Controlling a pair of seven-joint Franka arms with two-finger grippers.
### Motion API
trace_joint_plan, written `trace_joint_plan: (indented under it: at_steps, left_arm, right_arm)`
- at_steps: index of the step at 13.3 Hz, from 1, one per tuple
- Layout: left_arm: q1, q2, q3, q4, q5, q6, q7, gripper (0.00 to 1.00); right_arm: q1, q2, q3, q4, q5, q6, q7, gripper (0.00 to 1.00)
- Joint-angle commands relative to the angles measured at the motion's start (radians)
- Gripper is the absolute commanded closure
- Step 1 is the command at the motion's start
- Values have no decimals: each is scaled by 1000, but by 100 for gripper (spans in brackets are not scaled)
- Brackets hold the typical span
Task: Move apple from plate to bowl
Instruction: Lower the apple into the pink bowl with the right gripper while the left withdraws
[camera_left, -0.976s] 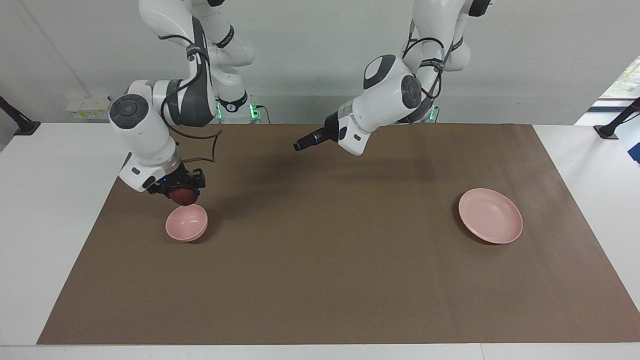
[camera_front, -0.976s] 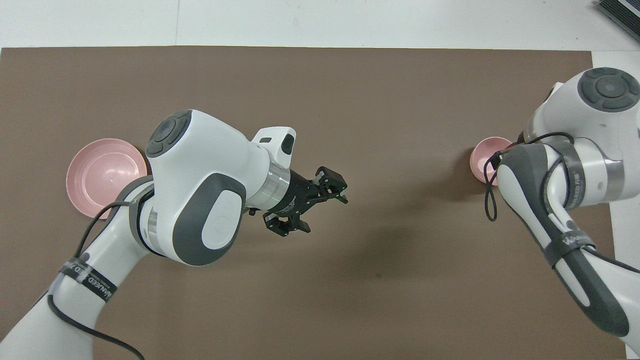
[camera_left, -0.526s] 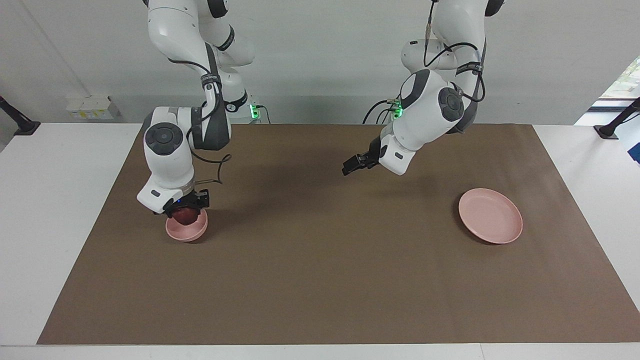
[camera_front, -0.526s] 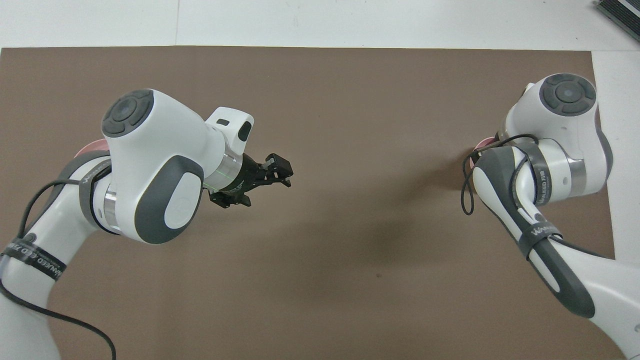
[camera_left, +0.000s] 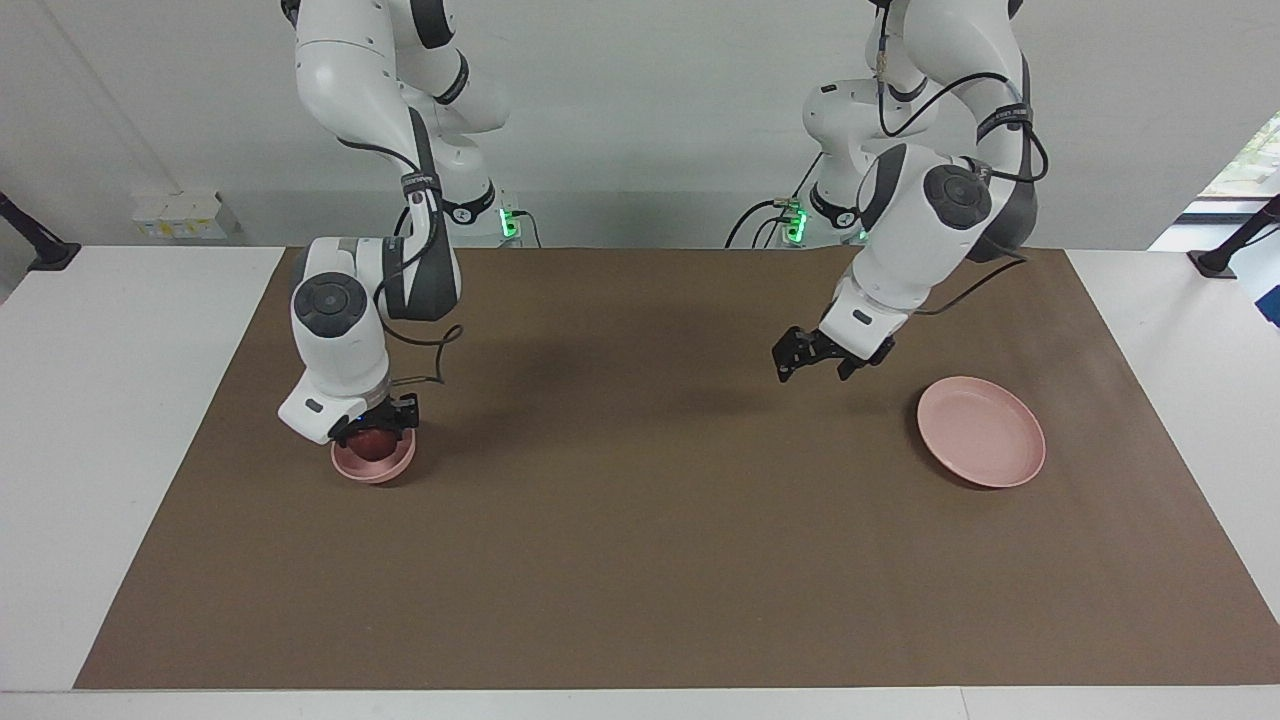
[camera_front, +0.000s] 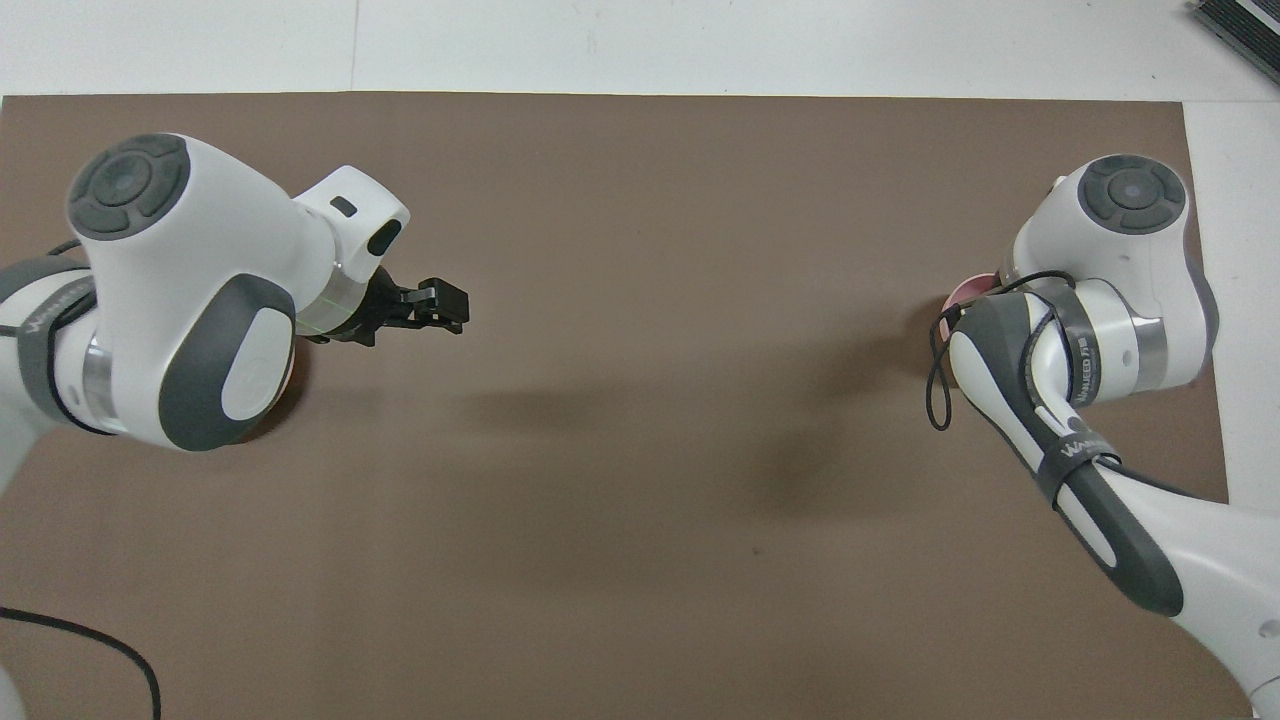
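The small dark red apple (camera_left: 372, 444) sits low in the small deep pink bowl (camera_left: 374, 467) toward the right arm's end of the table. My right gripper (camera_left: 375, 432) reaches down into the bowl and is shut on the apple. In the overhead view the right arm covers the gripper and apple, and only a sliver of the bowl (camera_front: 966, 291) shows. The wide flat pink plate (camera_left: 981, 431) lies bare toward the left arm's end. My left gripper (camera_left: 812, 372) hangs open and empty over the mat beside the plate; it also shows in the overhead view (camera_front: 450, 308), where the left arm hides the plate.
A brown mat (camera_left: 640, 560) covers most of the white table (camera_left: 110, 420). Both arms' elbows and cables hang over the part of the mat nearer the robots.
My right gripper has lowered the apple from above the bowl's rim down into the bowl. My left arm has swung from the middle of the table toward the plate's end.
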Motion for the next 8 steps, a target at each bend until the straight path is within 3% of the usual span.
trace_joint_plan:
  at_steps: [1, 5, 8]
  left_arm:
    - [56, -40, -5, -2, 26, -57, 114, 0]
    - [102, -73, -6, 36, 32, -172, 237, 0]
    - [105, -74, -5, 63, 34, -215, 239, 0]
  right_arm:
    - [-11, -4, 9, -17, -21, 26, 21, 100]
    - [-14, 6, 9, -28, -9, 38, 23, 99]
    - [-16, 7, 9, -44, -9, 56, 24, 73]
